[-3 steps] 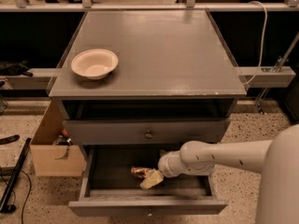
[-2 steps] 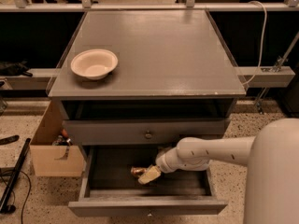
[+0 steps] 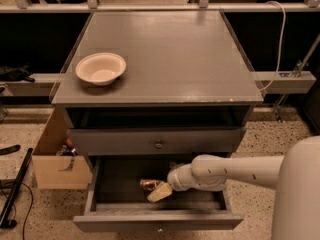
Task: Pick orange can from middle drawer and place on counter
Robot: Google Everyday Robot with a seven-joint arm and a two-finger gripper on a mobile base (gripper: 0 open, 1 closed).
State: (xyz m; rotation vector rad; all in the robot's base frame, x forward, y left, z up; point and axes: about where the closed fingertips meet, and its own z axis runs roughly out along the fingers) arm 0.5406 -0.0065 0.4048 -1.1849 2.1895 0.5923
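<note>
One orange can (image 3: 148,184) lies on the dark floor of the middle drawer (image 3: 155,220), which is pulled well out from the grey cabinet. The can sits a little left of the drawer's centre, nearer the drawer's front wall than its back. It is shiny and crinkled; whether it stands upright or lies on its side is hard to tell.

The gripper (image 3: 160,191) is down inside the same drawer, its pale tip just right of the can and touching it or very nearly so. Whether it has closed on the can I cannot tell. The white arm (image 3: 225,171) reaches into the drawer from the right, crossing over the drawer's right rail. The robot's rounded white body (image 3: 300,194) stands off the drawer's right front corner.

Directly above the drawer is a shut grey drawer front (image 3: 115,143) with a small round knob (image 3: 159,144) at its centre, and above that a dark open slot. Higher still, over the drawer, spreads the counter (image 3: 175,49), flat and slightly glossy. A cream-white bowl (image 3: 100,68) stands upright on it, above the drawer's left side and well apart from the can.

Left of the drawer, an open cardboard box (image 3: 52,169) sits on the speckled floor (image 3: 260,134). Farther left of the drawer a black rod (image 3: 15,194) lies slanted.
</note>
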